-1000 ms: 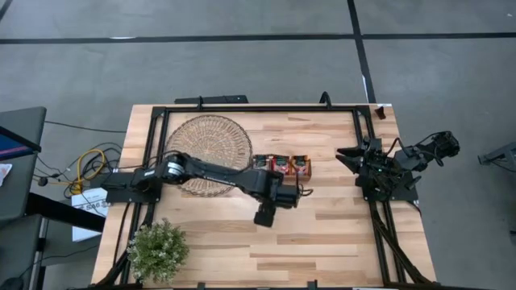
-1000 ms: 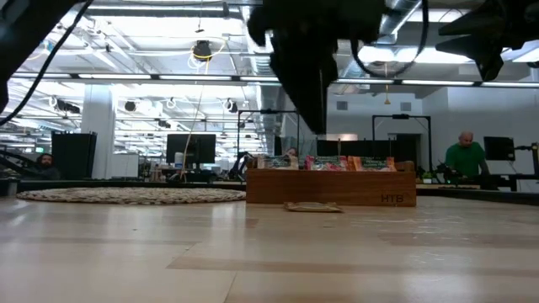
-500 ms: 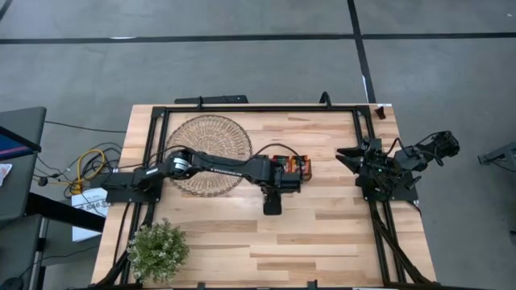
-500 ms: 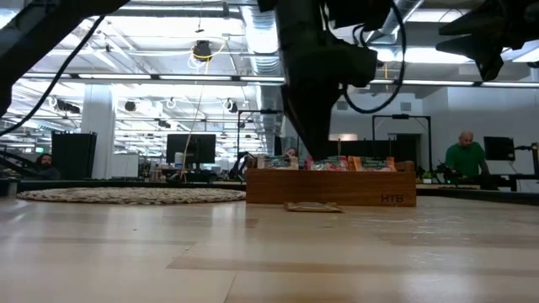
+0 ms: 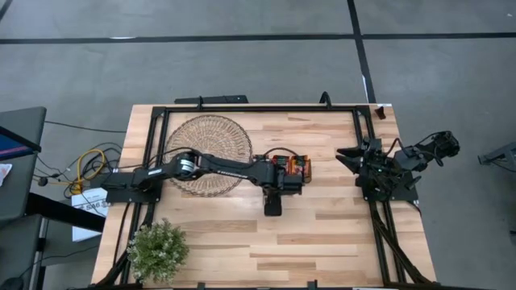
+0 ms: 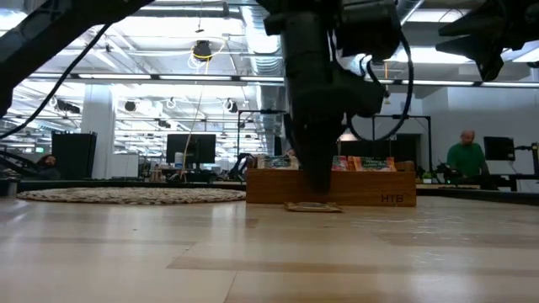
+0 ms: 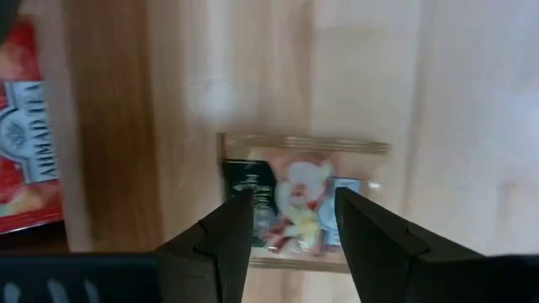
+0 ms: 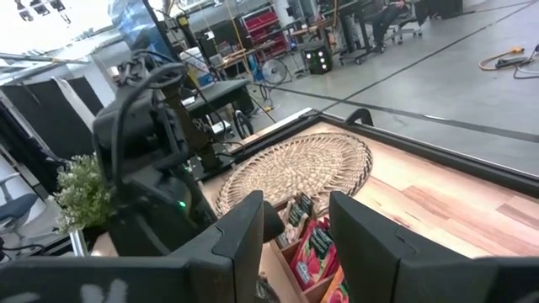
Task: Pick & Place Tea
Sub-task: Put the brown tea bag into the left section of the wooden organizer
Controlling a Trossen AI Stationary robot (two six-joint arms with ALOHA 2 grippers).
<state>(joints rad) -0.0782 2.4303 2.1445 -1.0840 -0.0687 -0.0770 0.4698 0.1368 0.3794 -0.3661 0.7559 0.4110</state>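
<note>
One tea sachet [image 7: 295,244], pale with a dark label and a red-orange print, lies flat on the wooden table just in front of the brown wooden tray [image 6: 370,192]. In the low view the sachet [image 6: 313,207] shows as a thin strip. More tea sachets [image 6: 354,163] stand in the tray, one of them red [image 7: 25,160]. My left gripper [image 7: 292,198] points down, open, with one finger over each side of the sachet, close above it [image 6: 316,187]. In the high view the gripper [image 5: 272,192] hides the sachet. My right gripper [image 8: 295,206] waits part shut at the table's right edge [image 5: 351,153].
A large round woven mat [image 5: 211,149] lies at the far left of the table, under my left arm. A small green plant [image 5: 158,248] stands at the near left corner. Bare wood lies in front of the tray. A black frame [image 5: 242,109] borders the table.
My left gripper has swung toward the tray and come down until its fingers stand just over the sachet on the table, and its wrist has rolled on the way. The sachet has stayed where it was.
</note>
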